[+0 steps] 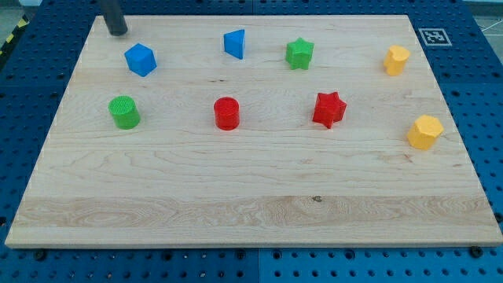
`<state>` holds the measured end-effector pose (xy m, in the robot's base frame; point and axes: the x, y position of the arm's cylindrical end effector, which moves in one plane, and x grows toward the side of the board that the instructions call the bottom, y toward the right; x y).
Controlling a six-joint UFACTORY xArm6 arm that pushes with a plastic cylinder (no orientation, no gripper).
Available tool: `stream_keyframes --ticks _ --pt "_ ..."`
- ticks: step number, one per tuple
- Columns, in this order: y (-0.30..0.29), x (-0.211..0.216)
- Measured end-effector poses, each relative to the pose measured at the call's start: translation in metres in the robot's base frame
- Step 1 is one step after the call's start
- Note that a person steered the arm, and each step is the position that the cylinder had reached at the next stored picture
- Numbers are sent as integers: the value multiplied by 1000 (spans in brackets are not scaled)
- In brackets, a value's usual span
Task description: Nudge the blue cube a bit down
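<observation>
The blue cube (140,59) sits near the top left of the wooden board (251,196). My tip (118,32) rests on the board at the view's top left, a short way up and left of the blue cube, with a small gap between them. The rod rises out of the top of the view. Below the cube stands a green cylinder (124,112).
A blue triangular block (234,43) and a green star (299,53) lie along the top. A red cylinder (226,113) and a red star (328,109) lie in the middle row. Two yellow blocks (397,60) (424,132) sit at the right.
</observation>
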<state>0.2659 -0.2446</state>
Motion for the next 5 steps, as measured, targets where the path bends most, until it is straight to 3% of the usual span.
stream_keyframes --ticks 1,5 --pt "0 27" --pt "55 26"
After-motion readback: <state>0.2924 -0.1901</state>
